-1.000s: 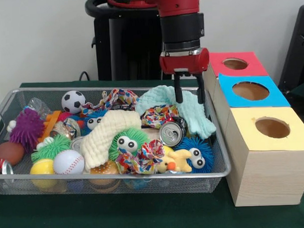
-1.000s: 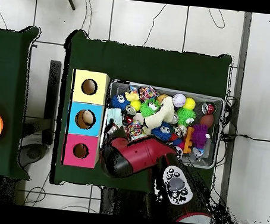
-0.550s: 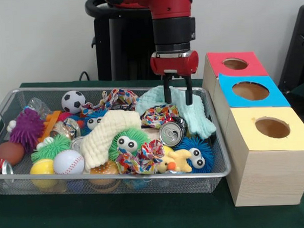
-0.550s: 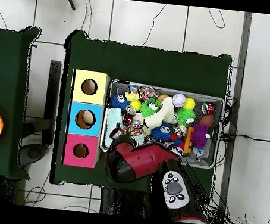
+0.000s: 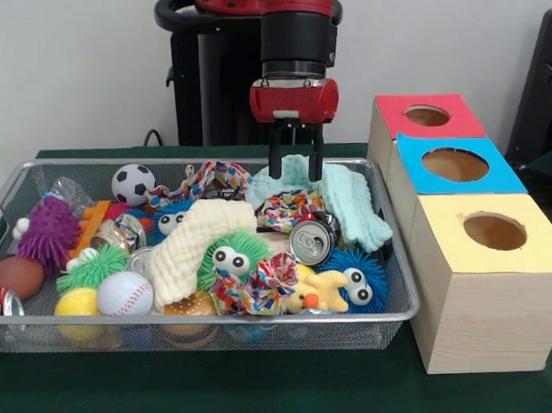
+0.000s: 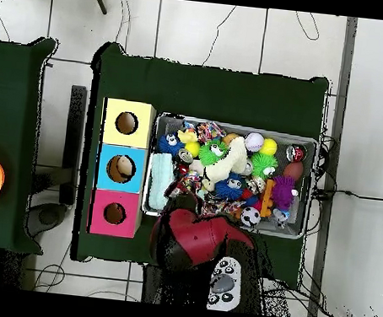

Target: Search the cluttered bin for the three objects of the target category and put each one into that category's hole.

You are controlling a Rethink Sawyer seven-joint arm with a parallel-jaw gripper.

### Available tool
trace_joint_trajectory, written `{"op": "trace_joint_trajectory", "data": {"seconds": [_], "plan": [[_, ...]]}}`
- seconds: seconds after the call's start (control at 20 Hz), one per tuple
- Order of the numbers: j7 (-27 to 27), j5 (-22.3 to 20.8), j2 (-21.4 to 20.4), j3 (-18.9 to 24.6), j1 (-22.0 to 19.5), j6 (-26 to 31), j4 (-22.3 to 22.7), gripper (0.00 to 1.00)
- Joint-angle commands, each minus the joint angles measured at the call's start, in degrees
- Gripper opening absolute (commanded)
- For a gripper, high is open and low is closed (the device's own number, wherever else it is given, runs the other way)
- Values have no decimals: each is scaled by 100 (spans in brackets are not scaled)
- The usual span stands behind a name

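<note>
Gripper (image 5: 294,167) above wire bin (image 5: 386,248), jaws open and empty.
Fingertips hang just over the mint green cloth (image 5: 348,199), far side.

A wire bin (image 5: 12,193) full of toys sits left on the desk (image 5: 264,388); three boxes (image 5: 482,254) stand in a row just right of it.

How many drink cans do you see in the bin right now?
4 visible. One can lies mid-bin beside the blue fuzzy toy, one crushed can and one more sit left of centre, and one red can lies at the near left corner. More may be buried.
</note>
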Motion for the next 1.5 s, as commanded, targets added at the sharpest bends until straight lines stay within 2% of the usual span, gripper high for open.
{"op": "trace_joint_trajectory", "data": {"seconds": [0.05, 0.35, 0.7, 0.85, 1.0, 1.3, 1.5], "plan": [[61, 528, 508, -549, 161, -706, -914, 100], [-116, 576, 619, -616, 211, -917, -1085, 100], [-164, 485, 793, -400, 140, -811, -1527, 100], [-59, 505, 747, -306, 140, -787, -1541, 100], [94, 791, 795, -369, 256, -815, -1601, 100], [230, 815, 683, -88, 138, -742, -1596, 100], [291, 875, 767, -8, 102, -833, -1599, 100]]}}
